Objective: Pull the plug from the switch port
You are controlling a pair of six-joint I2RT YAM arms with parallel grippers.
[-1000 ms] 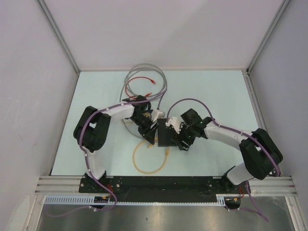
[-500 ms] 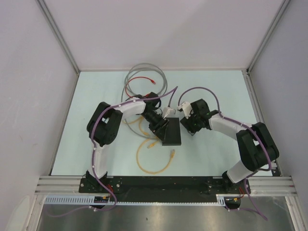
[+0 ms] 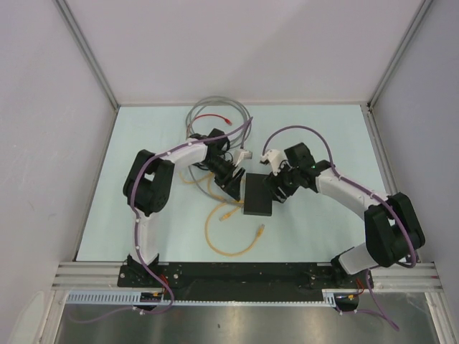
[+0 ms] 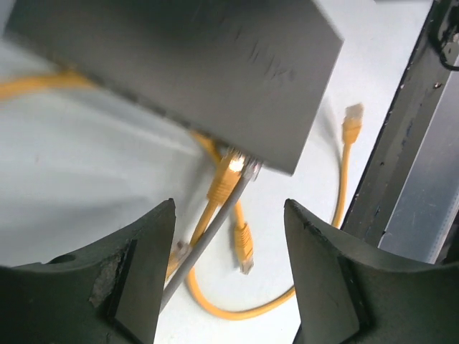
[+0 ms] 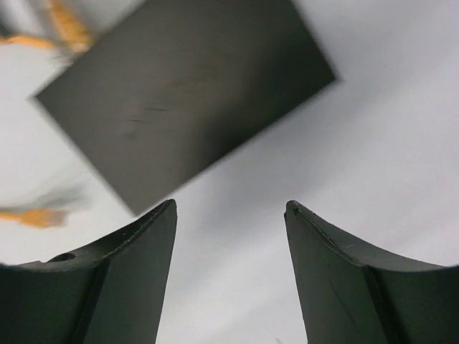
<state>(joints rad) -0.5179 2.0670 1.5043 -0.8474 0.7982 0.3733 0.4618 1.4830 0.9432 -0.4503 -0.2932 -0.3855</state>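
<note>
Well, both my pairs of fingers stand spread wide and grip nothing. The switch (image 3: 257,195) lies flat on the surface (image 3: 330,136), midway between my two arms, and I am set at it from either side for a reason: one side to steady the box, the other to draw the plug.

My left fingers (image 4: 136,279) face the edge that carries the sockets. Two plugs sit there side by side, a yellow plug (image 4: 226,175) and a grey plug (image 4: 249,169), and the grey cable (image 4: 208,236) runs back through the gap between my tips. Both plugs lie in line with that gap and just ahead of it, so I judge a short push forward would bring one between the pads. Which of the two the task means, I cannot tell. A loose yellow end (image 4: 351,122) lies on the surface well off to the side and is no part of this.

My right fingers (image 5: 122,272) look at the plain side of the box. It sits ahead of the tips and over toward one side, not between them, so I am not bracing it yet. I think that matters: the box looks light, and unheld it would likely slide along with the cable instead of giving up the plug. The plugs being so close, I also risk pinching both together.
</note>
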